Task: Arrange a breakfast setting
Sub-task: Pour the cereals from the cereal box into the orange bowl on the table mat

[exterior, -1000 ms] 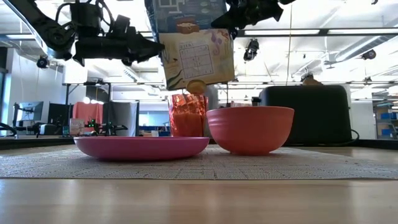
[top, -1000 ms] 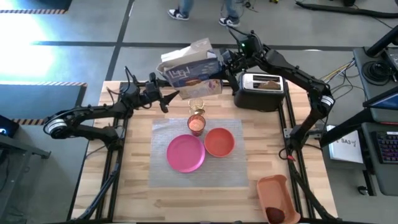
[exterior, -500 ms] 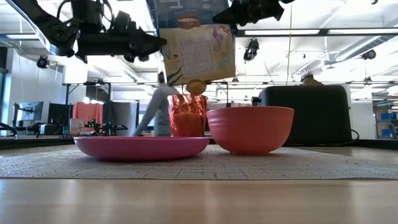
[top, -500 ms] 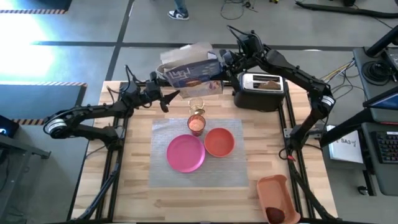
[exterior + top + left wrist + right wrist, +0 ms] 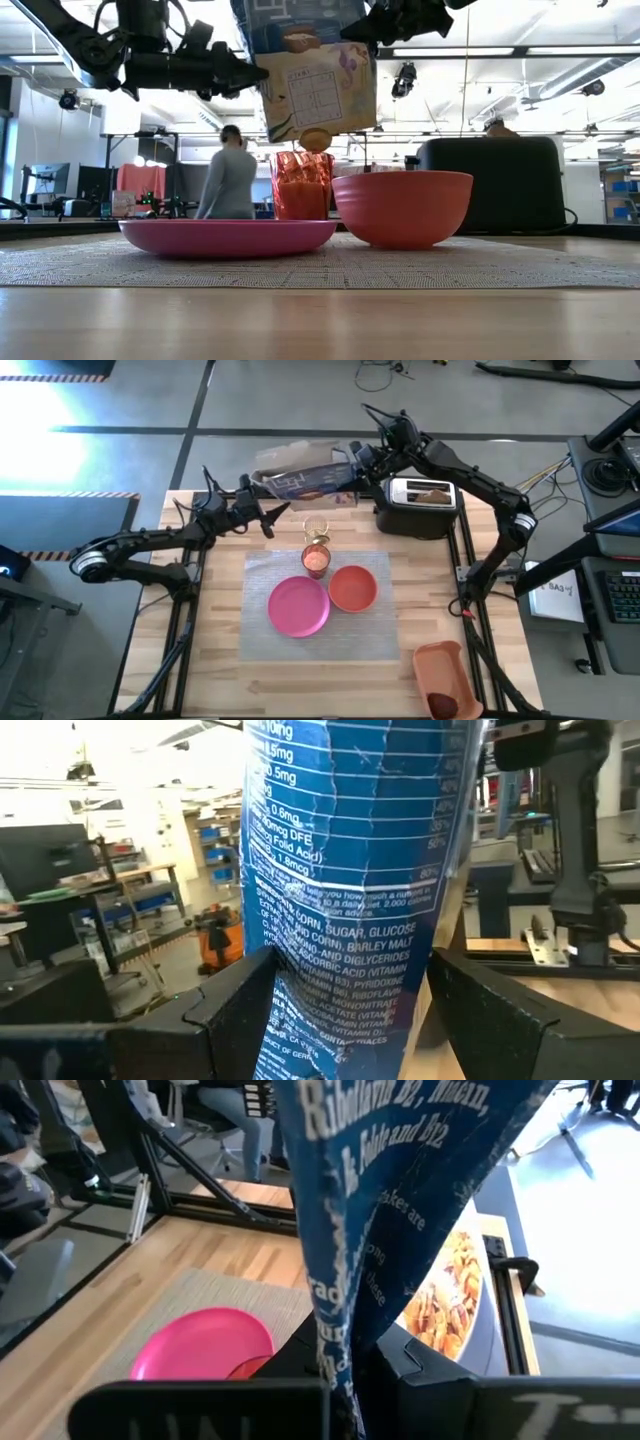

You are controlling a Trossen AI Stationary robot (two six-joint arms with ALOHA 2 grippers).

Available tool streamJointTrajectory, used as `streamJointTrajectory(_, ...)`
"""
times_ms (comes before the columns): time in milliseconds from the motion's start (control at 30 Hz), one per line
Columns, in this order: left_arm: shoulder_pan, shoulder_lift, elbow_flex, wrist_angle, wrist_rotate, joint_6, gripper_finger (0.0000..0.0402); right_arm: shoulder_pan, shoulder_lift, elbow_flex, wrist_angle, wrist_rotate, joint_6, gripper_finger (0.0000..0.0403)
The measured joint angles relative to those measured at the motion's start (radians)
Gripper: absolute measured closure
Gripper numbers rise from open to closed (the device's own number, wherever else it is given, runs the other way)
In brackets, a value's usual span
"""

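While both my jaws clench it over the tabletop's far edge, cereal box (image 5: 305, 478): light, crushable card; hold side panels.

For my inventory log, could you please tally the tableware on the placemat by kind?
Round pink plate: 1
Orange bowl: 1
Small translucent orange cup: 1
Clear glass, at the grey woven placemat's far edge: 1
Total: 4

Blue cereal box (image 5: 305, 478) aloft at the table's far edge, black-and-silver toaster (image 5: 420, 503), orange tray (image 5: 444, 675), person (image 5: 228, 175) beyond
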Motion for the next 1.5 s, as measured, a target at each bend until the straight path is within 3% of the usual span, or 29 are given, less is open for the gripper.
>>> streamJointTrajectory(133, -0.006, 0.001, 0.014, -0.001, 0.024, 0.002, 0.0159, 0.0, -0.001, 0.0, -0.008, -0.016, 0.0, 0.0394)
streamJointTrajectory(367, -0.008, 0.002, 0.028, -0.028, -0.032, 0.048, 0.0155, 0.0, -0.001, 0.002, -0.036, -0.013, 0.0, 0.0394)
streamJointTrajectory(700, -0.01, 0.002, 0.028, -0.075, -0.038, 0.058, 0.0113, 0.0, -0.001, 0.002, -0.056, -0.01, 0.004, 0.0394)
streamJointTrajectory(1233, -0.011, 0.017, 0.059, -0.156, -0.031, 0.051, 0.0115, 0.0, 0.001, 0.0, -0.074, -0.04, 0.007, 0.0394)
streamJointTrajectory(1500, -0.008, 0.009, 0.077, -0.159, 0.12, 0.025, 0.0115, 0.0, -0.013, 0.0, -0.077, -0.087, 0.01, 0.0394)
